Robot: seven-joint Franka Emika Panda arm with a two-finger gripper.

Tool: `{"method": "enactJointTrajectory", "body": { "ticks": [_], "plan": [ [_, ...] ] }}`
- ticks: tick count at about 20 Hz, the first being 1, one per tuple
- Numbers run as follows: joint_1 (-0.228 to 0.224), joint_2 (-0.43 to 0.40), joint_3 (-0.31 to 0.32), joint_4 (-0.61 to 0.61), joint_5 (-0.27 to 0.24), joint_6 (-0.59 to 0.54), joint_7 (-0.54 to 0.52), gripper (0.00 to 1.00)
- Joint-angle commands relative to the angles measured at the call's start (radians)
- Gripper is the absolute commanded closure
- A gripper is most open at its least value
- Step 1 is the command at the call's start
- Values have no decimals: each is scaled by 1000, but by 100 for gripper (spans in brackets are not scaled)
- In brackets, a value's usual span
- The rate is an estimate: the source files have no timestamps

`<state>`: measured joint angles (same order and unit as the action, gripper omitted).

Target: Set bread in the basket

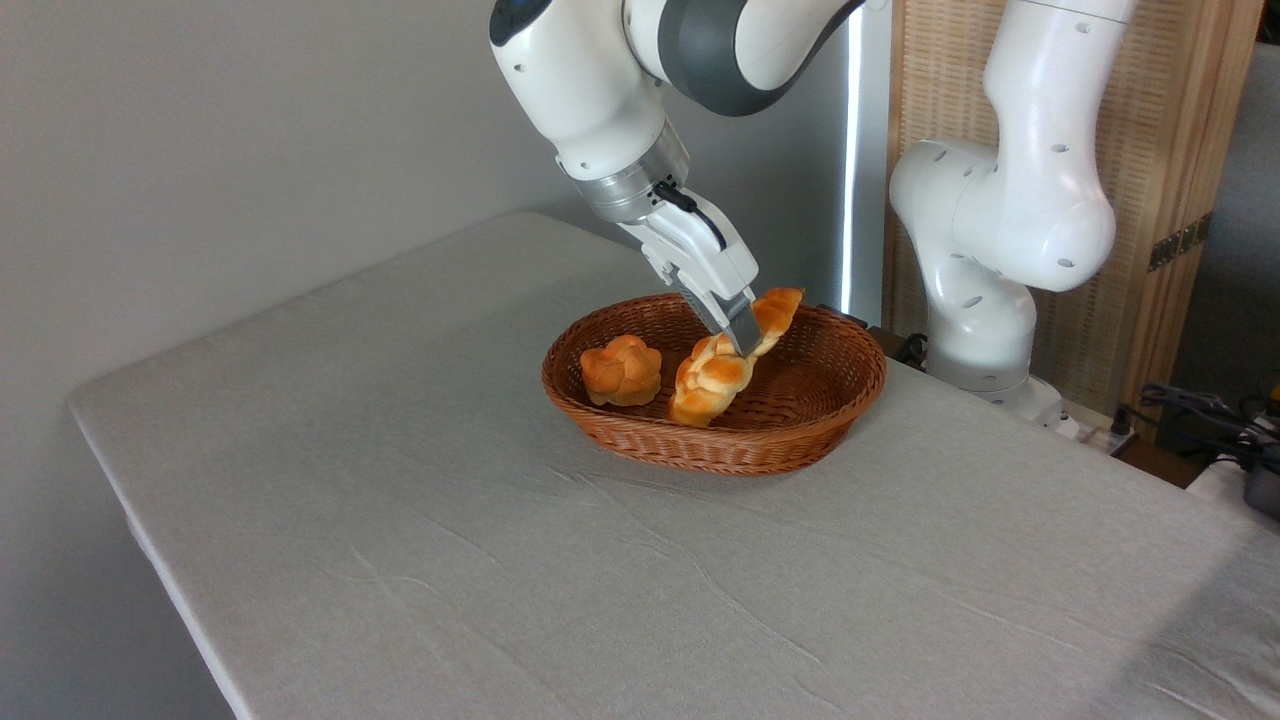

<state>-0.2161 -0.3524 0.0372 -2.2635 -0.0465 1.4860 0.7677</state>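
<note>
Bread: the braided loaf (722,366) sits tilted inside the basket (640,440), its lower end down on the woven floor near the middle, its upper end raised toward the far rim at centre right of the frame.
Claw: the claw (741,335) is clamped on the bread around its upper middle, coming down from the upper centre.
Progress: the bread is within the basket's walls, so the carry looks done; what seems left is to let go and lift clear.
Neighbour: a small knotted bun (621,370) lies in the left part of the basket, near the loaf but apart from it.
Edges: the raised end of the loaf stands close to the far rim and could lean on it once released.
Open room: the bench (420,560) is bare across the lower frame; above the basket is free space.
</note>
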Motion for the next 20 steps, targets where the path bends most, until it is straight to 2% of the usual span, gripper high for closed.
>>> {"method": "enactJointTrajectory", "body": {
  "ticks": [1,8,10,12,14,20],
  "plan": [
    [-8,-14,13,-5,-12,11,-7,0],
    [-6,-16,16,4,-10,11,-5,0],
    [-2,-10,16,54,-7,10,-7,0],
    [7,13,20,145,0,11,-4,0],
    [9,67,61,267,0,10,-1,0],
    [11,320,98,678,2,13,8,0]
  ]
}}
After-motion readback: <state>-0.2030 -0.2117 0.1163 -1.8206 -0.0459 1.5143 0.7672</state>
